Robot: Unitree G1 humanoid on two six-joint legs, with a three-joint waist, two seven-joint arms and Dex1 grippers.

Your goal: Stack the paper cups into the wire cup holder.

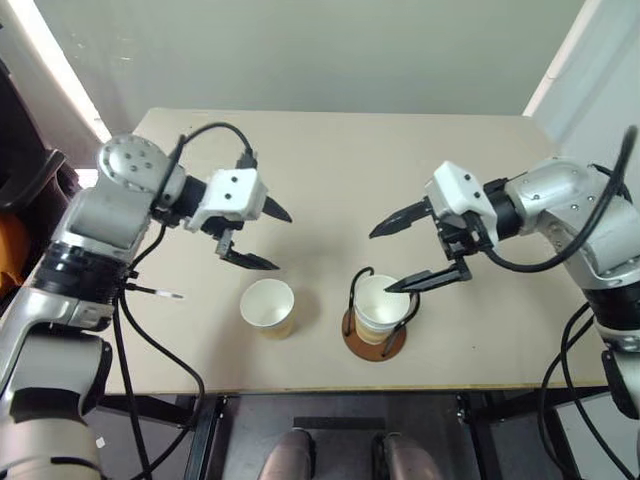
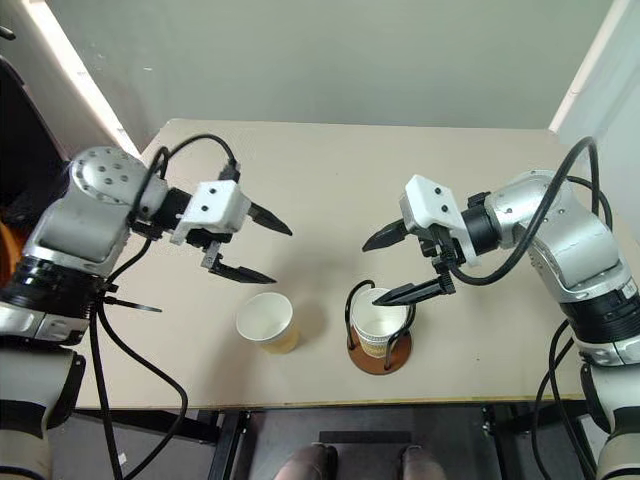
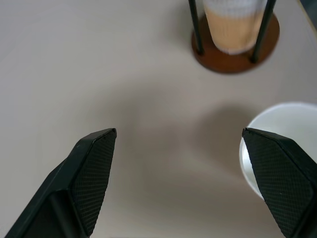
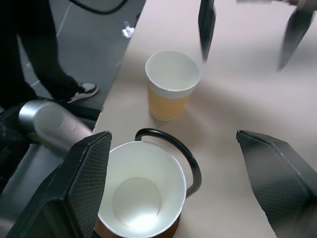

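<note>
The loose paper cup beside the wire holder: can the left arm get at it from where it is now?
Probably yes. The left gripper hangs open just behind the loose paper cup, with bare table between them. The wire cup holder and the right gripper stand off to the side, out of its way.

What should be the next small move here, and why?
Probably lower the open left gripper around the loose paper cup and close. That cup stands upright on the table beside the wire cup holder, which already holds a cup; the right gripper is open above it.
</note>
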